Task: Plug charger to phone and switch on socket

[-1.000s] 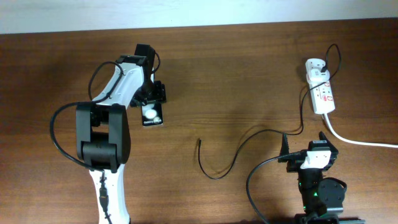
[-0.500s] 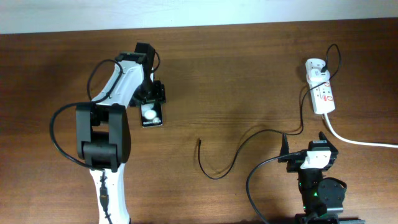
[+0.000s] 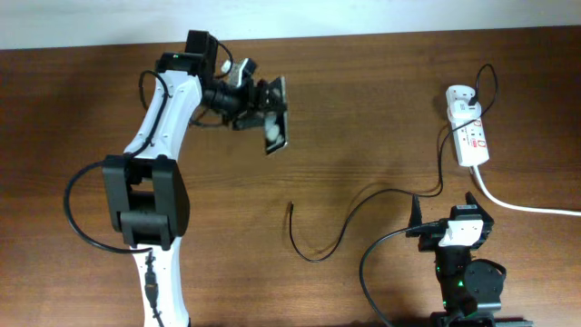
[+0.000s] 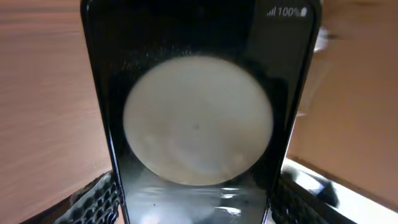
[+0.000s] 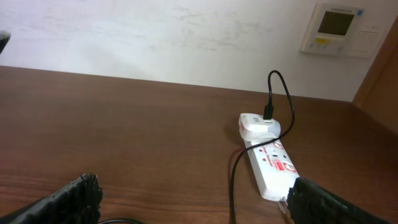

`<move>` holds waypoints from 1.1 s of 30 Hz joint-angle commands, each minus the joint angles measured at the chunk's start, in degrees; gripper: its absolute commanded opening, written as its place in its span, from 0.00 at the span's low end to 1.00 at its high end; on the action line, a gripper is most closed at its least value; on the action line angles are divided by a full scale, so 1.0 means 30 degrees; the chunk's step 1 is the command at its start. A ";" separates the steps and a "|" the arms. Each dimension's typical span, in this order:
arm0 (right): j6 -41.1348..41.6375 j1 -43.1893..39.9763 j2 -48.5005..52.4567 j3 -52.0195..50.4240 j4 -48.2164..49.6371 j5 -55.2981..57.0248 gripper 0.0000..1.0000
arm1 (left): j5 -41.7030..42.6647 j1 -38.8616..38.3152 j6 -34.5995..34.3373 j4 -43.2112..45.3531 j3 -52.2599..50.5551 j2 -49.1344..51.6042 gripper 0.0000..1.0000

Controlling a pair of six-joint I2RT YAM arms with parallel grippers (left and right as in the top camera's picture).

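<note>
My left gripper (image 3: 258,103) is shut on the black phone (image 3: 275,120) and holds it tilted above the table's back left. In the left wrist view the phone (image 4: 199,112) fills the frame between my fingers (image 4: 96,202), with a round pale shape on its lit screen. The black charger cable (image 3: 338,227) lies curled mid-table, its plug tip (image 3: 290,206) free, and runs to the white adapter (image 3: 460,97) in the white socket strip (image 3: 473,143). My right gripper (image 3: 445,209) is open and empty at the front right, facing the strip (image 5: 273,171).
The strip's thick white cord (image 3: 531,208) runs off the right edge. A white wall panel (image 5: 336,28) hangs behind the table. The right arm's base (image 3: 467,277) stands at the front edge.
My left gripper has lifted the phone off the table and carried it right and toward the back, turning it. The right arm and cable have not moved.
</note>
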 commanded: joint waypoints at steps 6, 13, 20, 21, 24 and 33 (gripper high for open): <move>0.0029 0.0175 -0.0073 -0.0102 -0.0124 0.0306 0.99 | 1.0418 0.0219 -1.0295 0.2586 0.0481 -0.0044 0.00; 0.0029 0.0175 -0.0073 -0.0095 -0.0124 0.0306 0.99 | 1.2021 0.1122 -1.6997 0.2579 0.0481 -0.0044 0.00; 0.0029 0.0175 -0.0073 -0.0102 -0.0124 0.0306 0.99 | 1.3202 0.1122 -1.9336 0.2579 0.0481 -0.0044 0.00; 0.0029 0.0175 -0.0073 -0.0102 -0.0124 0.0306 0.99 | 1.3194 0.1122 -1.9336 0.2579 0.0481 -0.0044 0.00; 0.0029 0.0175 -0.0073 -0.0095 -0.0124 0.0306 0.99 | 1.2815 0.1115 -1.9314 0.2586 0.0481 -0.0044 0.00; 0.0029 0.0175 -0.0073 -0.0102 -0.0124 0.0306 0.99 | 1.2276 0.1137 -1.8804 0.2586 0.0481 -0.0044 0.00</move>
